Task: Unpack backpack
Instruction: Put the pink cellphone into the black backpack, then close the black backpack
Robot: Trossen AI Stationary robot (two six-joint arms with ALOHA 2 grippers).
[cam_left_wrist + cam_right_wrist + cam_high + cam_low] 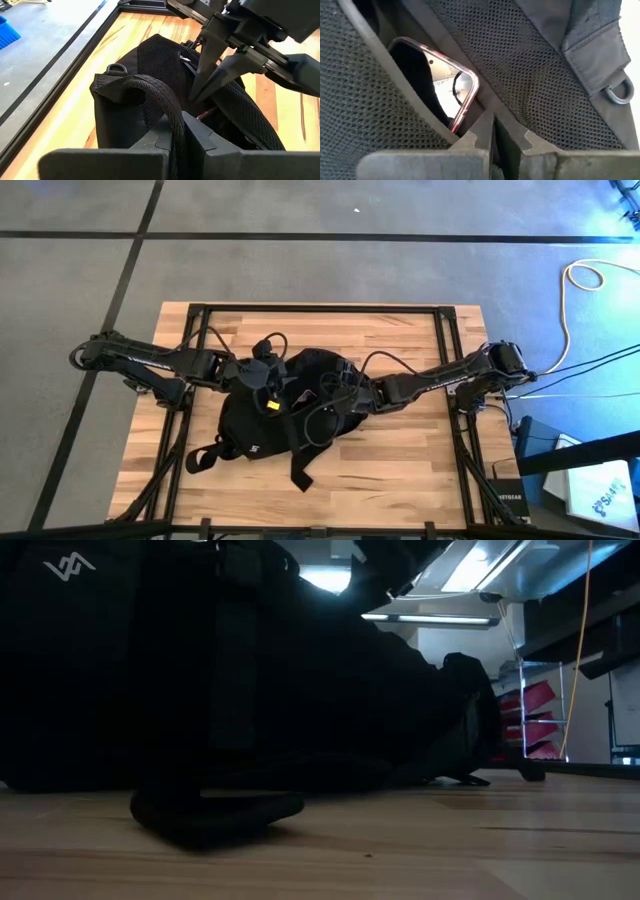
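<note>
Backpack (270, 425) mid-table, left pincer (180, 131) pinching its strap (160, 100), right pincer (506, 131) pressed together inside.

**Cloth, mesh and pale wood**

The backpack (262, 425) is matt black woven cloth, with open, rough-looking mesh panels and a coarse webbing strap (160, 102). A small metal D-ring (618, 94) hangs at one strap of the backpack. Inside the backpack's mesh pocket sits a glossy phone (437, 80) with a shiny pinkish rim. The worktop (400, 460) beneath the backpack is smooth, pale wood planking.
</note>
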